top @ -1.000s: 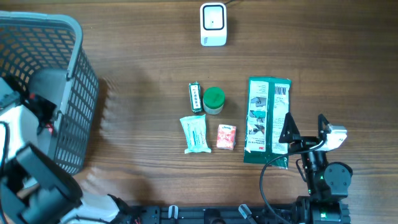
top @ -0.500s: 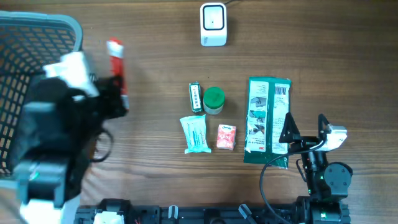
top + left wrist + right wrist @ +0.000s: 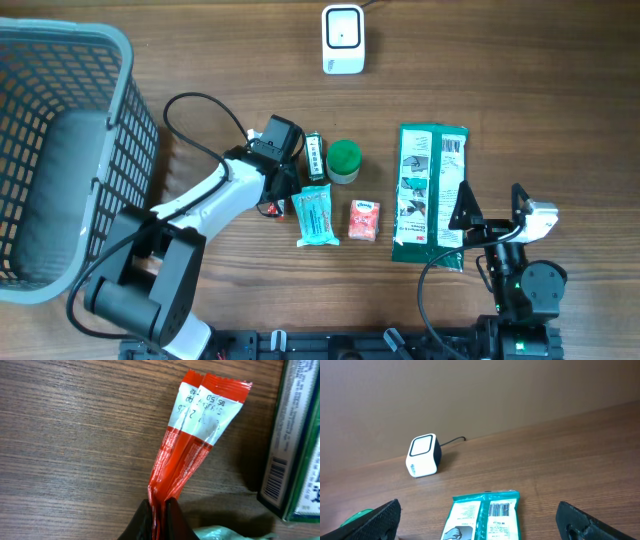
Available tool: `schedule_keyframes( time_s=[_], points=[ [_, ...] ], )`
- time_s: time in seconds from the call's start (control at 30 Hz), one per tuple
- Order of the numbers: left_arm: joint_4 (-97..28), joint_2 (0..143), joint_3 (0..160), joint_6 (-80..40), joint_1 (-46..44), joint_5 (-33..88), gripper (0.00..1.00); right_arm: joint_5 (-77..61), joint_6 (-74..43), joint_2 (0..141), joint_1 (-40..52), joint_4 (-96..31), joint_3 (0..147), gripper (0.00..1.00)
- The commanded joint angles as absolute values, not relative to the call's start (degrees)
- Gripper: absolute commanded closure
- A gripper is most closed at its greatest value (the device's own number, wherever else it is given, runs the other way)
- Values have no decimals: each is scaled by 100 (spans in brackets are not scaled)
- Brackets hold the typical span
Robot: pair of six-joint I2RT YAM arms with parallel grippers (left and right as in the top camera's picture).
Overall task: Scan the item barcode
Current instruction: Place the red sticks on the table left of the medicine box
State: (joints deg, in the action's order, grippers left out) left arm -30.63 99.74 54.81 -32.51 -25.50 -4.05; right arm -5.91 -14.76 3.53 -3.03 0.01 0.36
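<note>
Beside the row of goods at mid-bench (image 3: 560,90), the left hand (image 3: 159,514) is gripping one red sachet (image 3: 200,435), clamped tight near its middle; half a second ago it was hanging near the basket (image 3: 60,150) with it, and before that over the basket itself; the sachet is now sitting just left of a small green box (image 3: 295,460), well apart from the scanner (image 3: 342,38) at the far edge; its white band is showing printed digits, "50" among them, the rest unclear; the box is showing a barcode; the right hand (image 3: 490,207) is staying put, fingers spread wide, over the green pack (image 3: 432,190), whose barcode is facing up.
</note>
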Motion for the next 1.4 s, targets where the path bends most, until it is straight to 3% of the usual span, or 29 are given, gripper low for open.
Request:
schedule_keyframes(
  time_s=[0.0, 0.03, 0.07, 0.1, 0.13, 0.53, 1.27, 1.37],
  points=[
    [-2971, 10003, 5463, -3352, -2523, -523, 93, -572, -1514, 329, -296, 32, 30, 0],
    [-2950, 10003, 5463, -3352, -2523, -523, 76, -574, -1514, 329, -296, 32, 30, 0],
    [-2930, 9983, 5465, -3352, -2523, -523, 49, -574, -1514, 329, -296, 32, 30, 0],
    [-2930, 9946, 5465, -3352, -2523, -526, 11, -574, -1514, 329, -296, 32, 30, 0],
    [-2943, 9889, 5465, -3350, -2523, -526, 0, -572, -1514, 329, -296, 32, 32, 0],
    [-3039, 7513, 5465, -3326, -1959, -1096, 0, -574, -1514, 329, -296, 32, 32, 0],
    [-2847, 7419, 5465, -3326, -1772, -1105, 0, -574, -1514, 443, -296, 32, 32, 0],
    [-2641, 7352, 5765, -2864, -1772, -1334, 0, -574, -1516, 443, -296, 32, 30, 0]
  ],
)
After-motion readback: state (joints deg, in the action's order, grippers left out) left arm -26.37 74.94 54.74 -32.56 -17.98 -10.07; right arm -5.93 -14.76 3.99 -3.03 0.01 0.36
